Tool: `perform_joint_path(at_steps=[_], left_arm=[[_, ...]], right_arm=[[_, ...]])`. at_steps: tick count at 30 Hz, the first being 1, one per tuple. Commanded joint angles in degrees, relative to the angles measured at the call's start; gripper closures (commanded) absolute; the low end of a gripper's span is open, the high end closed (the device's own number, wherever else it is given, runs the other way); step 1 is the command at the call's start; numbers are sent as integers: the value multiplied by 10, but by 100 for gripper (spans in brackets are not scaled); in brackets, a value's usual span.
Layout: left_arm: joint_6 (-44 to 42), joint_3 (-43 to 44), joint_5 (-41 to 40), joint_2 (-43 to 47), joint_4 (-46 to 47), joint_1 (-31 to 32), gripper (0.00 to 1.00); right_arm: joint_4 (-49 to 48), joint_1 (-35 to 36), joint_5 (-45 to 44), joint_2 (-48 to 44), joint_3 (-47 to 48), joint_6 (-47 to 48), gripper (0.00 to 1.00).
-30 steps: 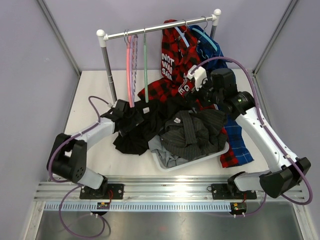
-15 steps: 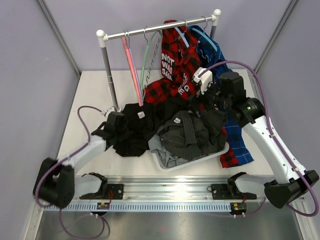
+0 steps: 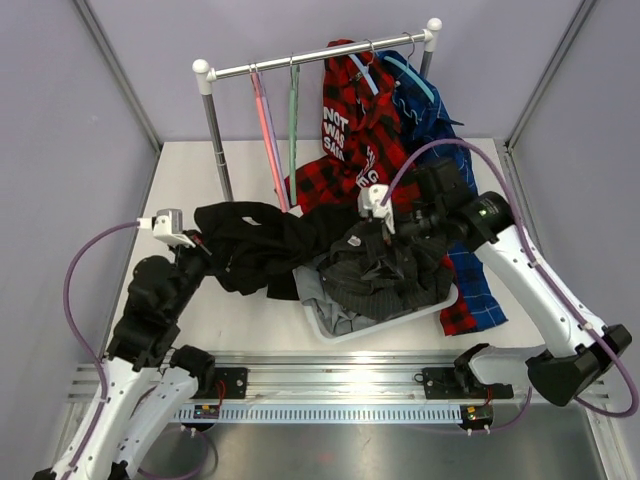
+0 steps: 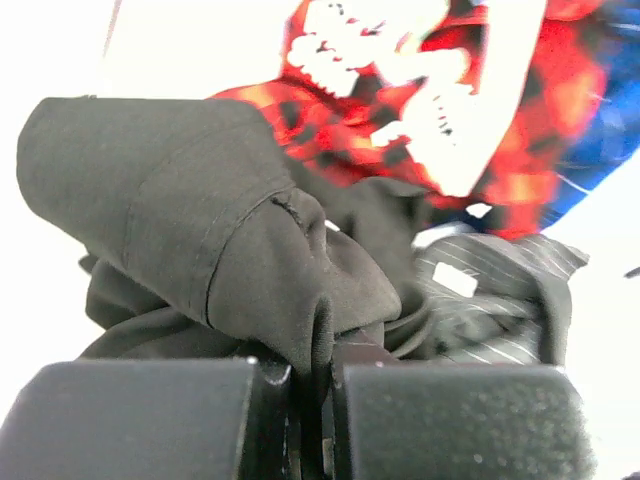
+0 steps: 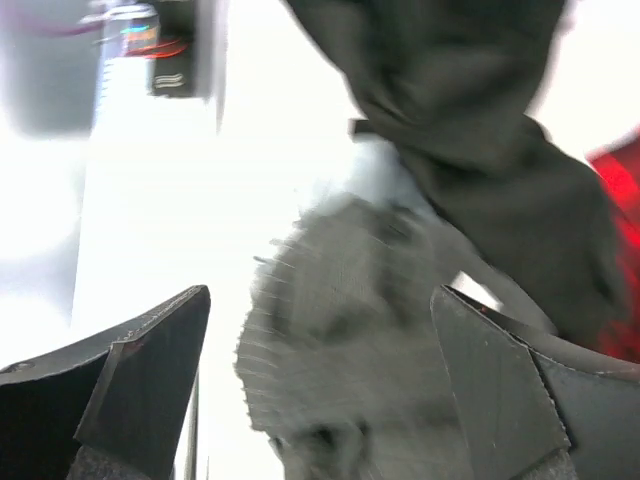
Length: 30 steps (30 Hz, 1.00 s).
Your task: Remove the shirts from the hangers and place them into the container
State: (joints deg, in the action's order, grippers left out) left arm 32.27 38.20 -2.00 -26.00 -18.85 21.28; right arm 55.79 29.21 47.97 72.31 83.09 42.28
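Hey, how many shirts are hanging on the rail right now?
2. The red plaid shirt hangs right of the middle of the rail, and the blue plaid shirt hangs beside it at the right end. None seems hidden behind them.

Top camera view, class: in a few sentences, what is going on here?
The left gripper is shut on a fold of the black shirt, which stretches across the table toward the shallow white mesh basket. The right gripper hovers open above the dark pinstriped shirt lying in that basket. The red-and-black plaid shirt with white lettering and the blue plaid shirt hang on the white-and-steel rail, beside a bare pink hanger and a bare green hanger.
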Motion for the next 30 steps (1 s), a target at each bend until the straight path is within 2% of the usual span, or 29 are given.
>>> perform_joint_path(at_steps=[1,5,6,9,12,14,15,17,18,20,25,27,30], left_arm=[[-74,82,123,8,0,-1,100],[-85,176,209,-9,-6,-1,100],[-89,201,222,-20,-7,-1,100],[-98,294,262,-41,-3,-1,100],[-86,336,282,-54,27,-1,100],[-67,371,295,-70,55,-1,100],[-60,382,299,-76,64,-1,100],[-43,403,303,-97,92,-1,100],[-41,409,302,-105,97,-1,100],[-36,424,297,-125,107,-1,100],[8,427,312,-147,164,-1,100],[15,428,312,-156,171,-1,100],[35,427,321,-167,186,-1,100]], right_arm=[[60,90,76,27,39,100,1],[-11,165,-16,72,99,19,1],[-52,174,-77,83,113,-4,1],[-113,192,-149,126,185,-112,1],[-151,208,-145,152,239,-150,1],[-201,225,-173,171,268,-229,1],[-213,234,-213,178,278,-307,1],[-216,254,-178,199,311,-334,1],[-226,262,-116,201,315,-371,1],[-248,269,-57,212,332,-416,1],[-306,286,17,228,337,-514,1],[-356,286,72,230,330,-561,1],[-408,298,113,244,318,-593,1]])
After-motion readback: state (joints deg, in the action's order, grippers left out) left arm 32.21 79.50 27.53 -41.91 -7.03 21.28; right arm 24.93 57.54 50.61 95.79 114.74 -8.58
